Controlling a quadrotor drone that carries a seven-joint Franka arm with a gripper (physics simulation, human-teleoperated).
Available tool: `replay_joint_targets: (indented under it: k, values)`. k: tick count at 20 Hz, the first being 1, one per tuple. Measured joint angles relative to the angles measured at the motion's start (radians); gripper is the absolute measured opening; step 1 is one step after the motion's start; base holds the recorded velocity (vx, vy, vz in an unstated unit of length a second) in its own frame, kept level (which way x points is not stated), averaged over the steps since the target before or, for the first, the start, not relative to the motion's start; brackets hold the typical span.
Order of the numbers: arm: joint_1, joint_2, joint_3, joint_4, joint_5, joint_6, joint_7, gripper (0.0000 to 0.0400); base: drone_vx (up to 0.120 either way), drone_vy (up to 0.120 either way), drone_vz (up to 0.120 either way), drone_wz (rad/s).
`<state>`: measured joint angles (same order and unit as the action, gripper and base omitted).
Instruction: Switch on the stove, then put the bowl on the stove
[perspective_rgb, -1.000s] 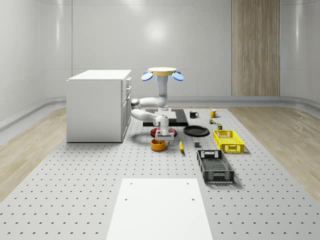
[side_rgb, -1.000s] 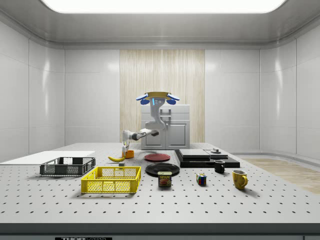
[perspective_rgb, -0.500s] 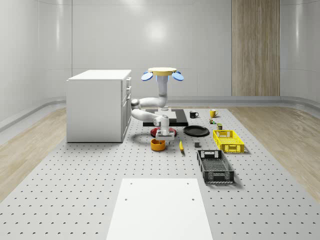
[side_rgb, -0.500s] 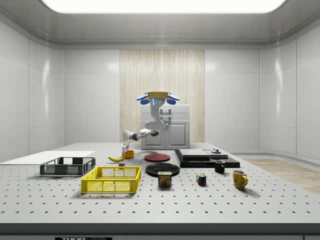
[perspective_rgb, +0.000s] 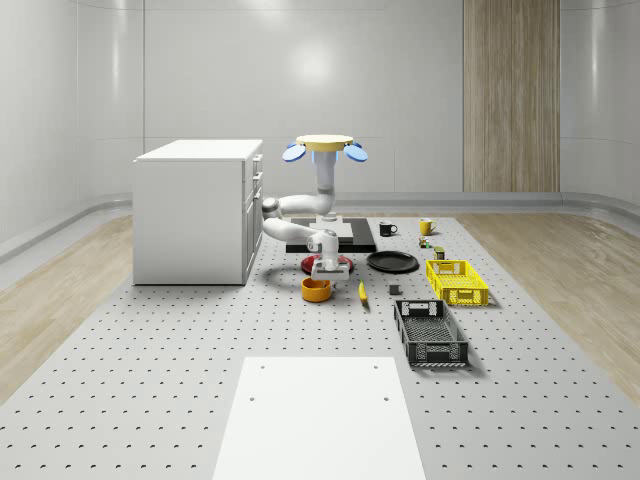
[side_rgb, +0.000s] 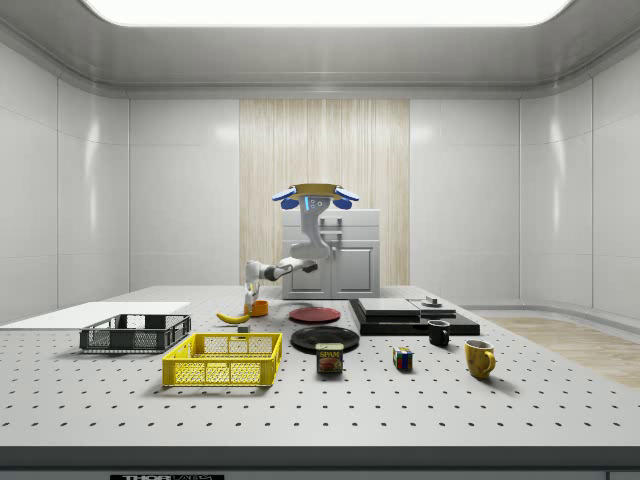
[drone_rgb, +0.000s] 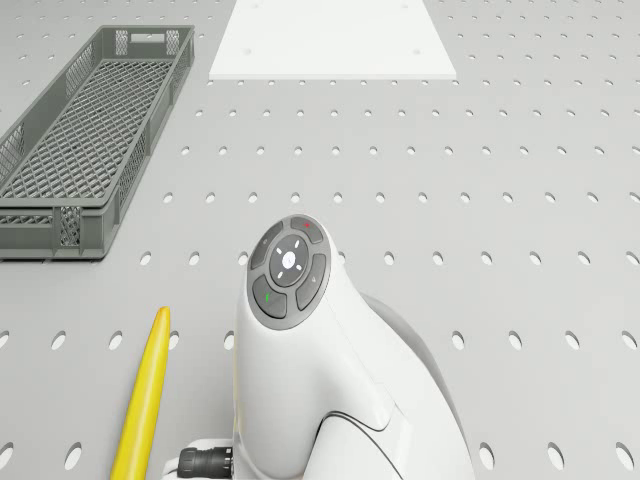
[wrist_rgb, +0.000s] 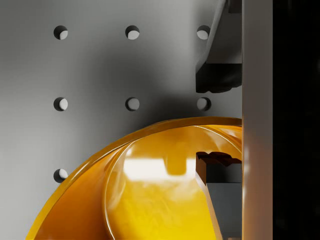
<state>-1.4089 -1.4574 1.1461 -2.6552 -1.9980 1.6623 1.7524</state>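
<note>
The banana (perspective_rgb: 362, 291) and red plate (perspective_rgb: 341, 265) lie close beside the bowl (perspective_rgb: 316, 289); bare worktop (perspective_rgb: 180, 340) stretches toward the cabinet (perspective_rgb: 195, 210).

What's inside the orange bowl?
One finger of the hand reaches inside the bowl, the other stays outside its rim. The inside looks bare; the finger covers part of it.

"SPAM" stands on the can (side_rgb: 330, 358) in the side view; "THORLABS" is legible on the table's front edge.

The scene is evenly and brightly lit from a large ceiling light panel (side_rgb: 320, 10). Soft shadows are cast, and glare is seen inside the glossy orange bowl (wrist_rgb: 150, 200).
</note>
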Motion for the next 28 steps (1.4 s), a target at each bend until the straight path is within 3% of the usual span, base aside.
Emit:
replay_joint_targets:
  k: [5, 10, 13, 28]
  values:
    - [0.001, 0.001, 0.0, -0.001, -0.001, -0.001, 0.0, 0.0115, 0.0, 0.0, 0.0, 0.0]
    - [0.005, 0.0, 0.017, -0.01, 0.015, -0.011, 0.0, 0.0104, 0.0, 0.0, 0.0, 0.0]
    - [0.011, -0.003, 0.045, -0.022, 0.04, -0.025, 0.001, 0.0102, 0.0, 0.0, 0.12, 0.0]
    - [0.014, -0.015, 0.087, -0.037, 0.082, -0.037, 0.005, 0.01, -0.12, 0.112, 0.112, 0.0]
